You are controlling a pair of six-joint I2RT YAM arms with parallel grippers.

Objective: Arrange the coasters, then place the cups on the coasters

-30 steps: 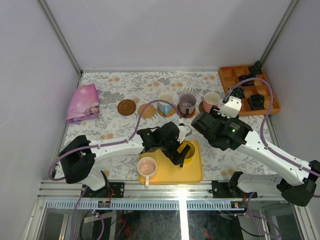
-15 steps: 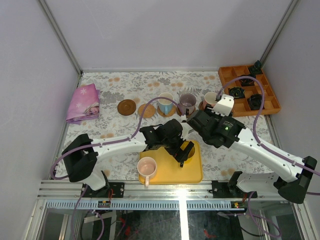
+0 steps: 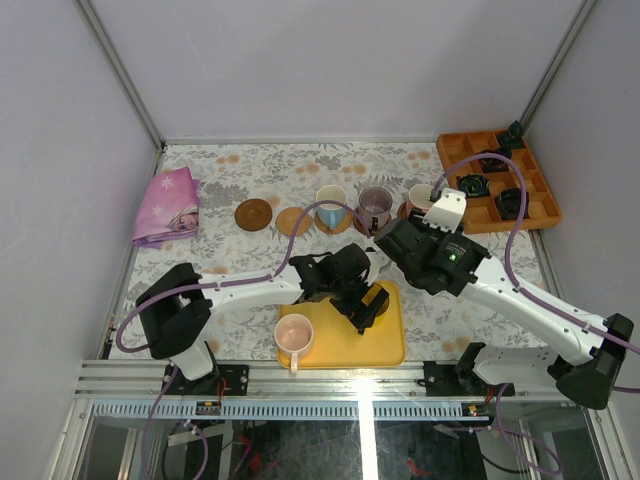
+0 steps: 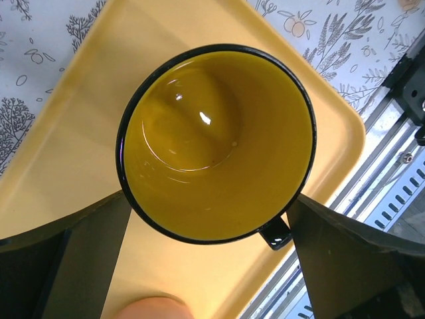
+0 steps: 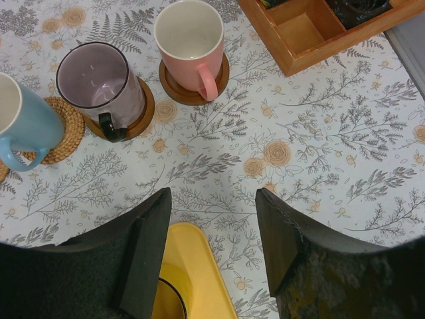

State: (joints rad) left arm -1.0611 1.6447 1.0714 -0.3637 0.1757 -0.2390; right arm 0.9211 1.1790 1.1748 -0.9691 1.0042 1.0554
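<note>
Left gripper (image 4: 209, 199) spread astride yellow cup (image 4: 216, 139) on tray (image 4: 73, 139); right gripper (image 5: 212, 199), at 1 o'clock, spread, empty.

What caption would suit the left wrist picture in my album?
Looking down into a glossy yellow black-rimmed mug on the flat yellow tray, straddled by the open left gripper.
</note>
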